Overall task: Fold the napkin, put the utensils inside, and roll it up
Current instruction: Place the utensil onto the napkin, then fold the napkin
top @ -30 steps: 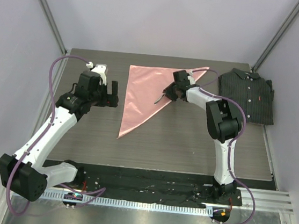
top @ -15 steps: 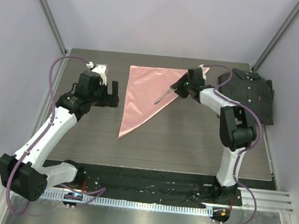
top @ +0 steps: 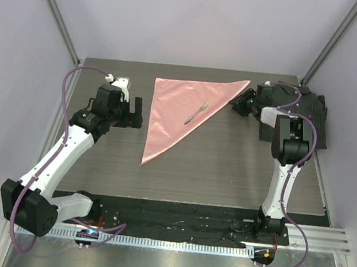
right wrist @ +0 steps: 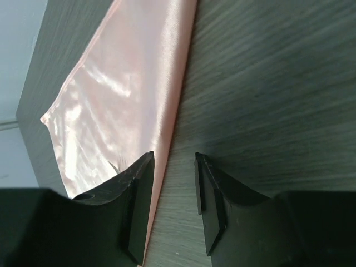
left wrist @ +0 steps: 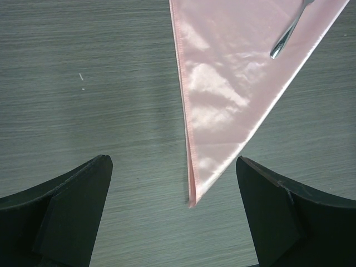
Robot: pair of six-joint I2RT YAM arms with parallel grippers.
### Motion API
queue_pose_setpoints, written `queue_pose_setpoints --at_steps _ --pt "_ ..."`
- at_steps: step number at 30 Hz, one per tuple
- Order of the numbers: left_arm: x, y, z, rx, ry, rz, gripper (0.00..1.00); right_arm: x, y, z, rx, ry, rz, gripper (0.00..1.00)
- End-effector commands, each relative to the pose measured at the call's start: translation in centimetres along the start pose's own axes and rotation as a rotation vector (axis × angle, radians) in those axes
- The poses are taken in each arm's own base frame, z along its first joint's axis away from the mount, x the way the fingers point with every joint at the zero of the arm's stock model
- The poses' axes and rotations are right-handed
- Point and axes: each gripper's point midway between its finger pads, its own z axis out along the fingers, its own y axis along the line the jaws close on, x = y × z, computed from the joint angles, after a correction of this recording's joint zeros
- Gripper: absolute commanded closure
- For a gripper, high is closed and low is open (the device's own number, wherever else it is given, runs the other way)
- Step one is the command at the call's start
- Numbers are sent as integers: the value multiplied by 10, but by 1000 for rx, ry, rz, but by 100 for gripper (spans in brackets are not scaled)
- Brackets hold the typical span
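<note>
The pink napkin [top: 178, 108] lies flat on the bench [top: 226, 171], folded into a triangle. One long tip points to the near side. Another tip points to the right. The little silver fork [top: 197, 112] lies on top of the napkin, close to its slanted edge. Nothing is holding the fork.

The right claw [top: 240, 106] is low over the bench, just beside the right tip of the napkin. Its jaws are only a little apart, and between them show the napkin's edge and bare bench. In the right wrist view the napkin's edge runs right by one finger [right wrist: 139, 189].

The left claw [top: 137, 111] hangs over the bench to the left of the napkin and does not touch it. Its jaws are wide and hold nothing. In the left wrist view the near tip of the napkin shows between its two fingers.

A dark striped shirt [top: 318, 123] lies folded at the far right of the bench, partly hidden by the right arm.
</note>
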Motion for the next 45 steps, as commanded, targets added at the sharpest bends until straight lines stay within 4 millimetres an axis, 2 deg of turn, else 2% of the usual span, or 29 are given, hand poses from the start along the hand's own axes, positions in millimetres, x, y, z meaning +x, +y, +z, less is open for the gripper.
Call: queue_pose_setpoints --at_steps 1,4,5,6,7,12,19,38,45 --pt "-2 2 4 -11 -2 2 0 -26 27 8 -95 -51 -62 57" --pt "-1 2 6 -12 8 4 0 -33 21 15 -86 -61 -40 56" --pt "-1 2 7 -12 10 5 0 -29 16 20 -78 -50 -24 57" --pt "0 3 8 -15 14 5 0 -43 5 18 -66 -71 -3 57" --pt "0 2 8 -13 13 6 0 -46 4 19 -65 -75 4 57" --pt "0 3 8 -17 15 8 0 -45 -13 27 -28 -65 25 60" --pt "-1 3 8 -17 10 9 0 -40 -26 41 5 -34 31 66" --pt "-1 4 7 -18 8 11 0 -36 -40 52 58 11 -8 67" --pt "-3 3 5 -13 2 12 0 -33 -45 52 83 22 -24 74"
